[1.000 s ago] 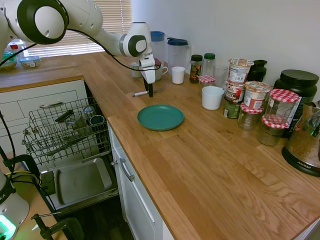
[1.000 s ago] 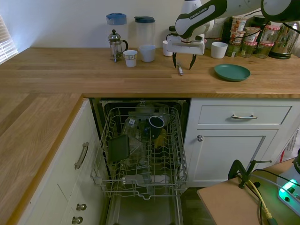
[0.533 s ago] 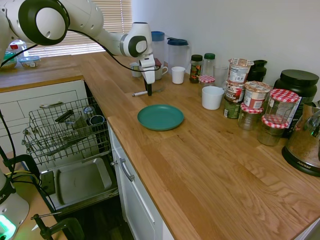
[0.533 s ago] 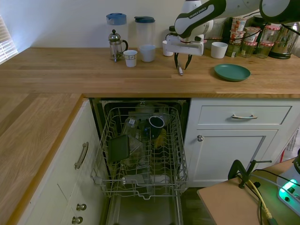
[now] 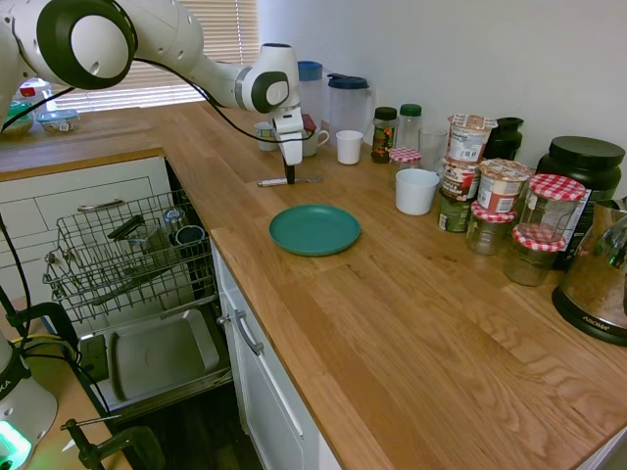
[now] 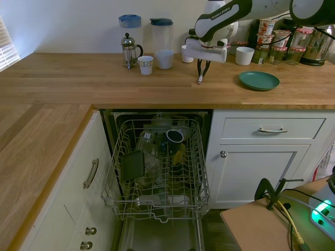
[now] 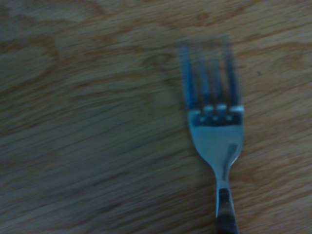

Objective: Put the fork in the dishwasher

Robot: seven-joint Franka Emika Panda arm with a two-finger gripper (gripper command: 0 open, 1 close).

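Spanning both exterior views: wooden L-shaped bench (image 5: 411, 313), white cabinet fronts below. Dishwasher (image 6: 159, 172) open under the bench, grey wire rack (image 5: 127, 255) pulled out, loaded with a dark mug and a few other pieces; grey inner door panel (image 5: 157, 357) folded down below the rack. White arm reaching over the bench from the window side in the first exterior view, from the right in the second.

Along the back wall: two lidded jugs (image 6: 159, 34), a small French press (image 6: 130, 49), white cups (image 6: 146, 64). Further along, a cluster of jars (image 5: 509, 211) with checked lids, tubs, a white mug (image 5: 416, 191). Teal plate (image 5: 314, 229) lying flat near the bench front edge, nothing on it.

Gripper (image 5: 290, 178) pointing straight down, tips at bench level, near the cups and well apart from the plate. Jaws drawn in narrow around the fork (image 5: 274, 182), looking clamped on it. Fork sitting at the bench surface, white handle sticking out sideways from the jaws toward the dishwasher side in the first exterior view; contact with the wood not resolvable. In the second exterior view only a short pale stub shows below the jaws (image 6: 200, 79).

Wrist view: four silver tines (image 7: 209, 78) and fork neck over wood grain, blurred, tines pointing away from the camera.
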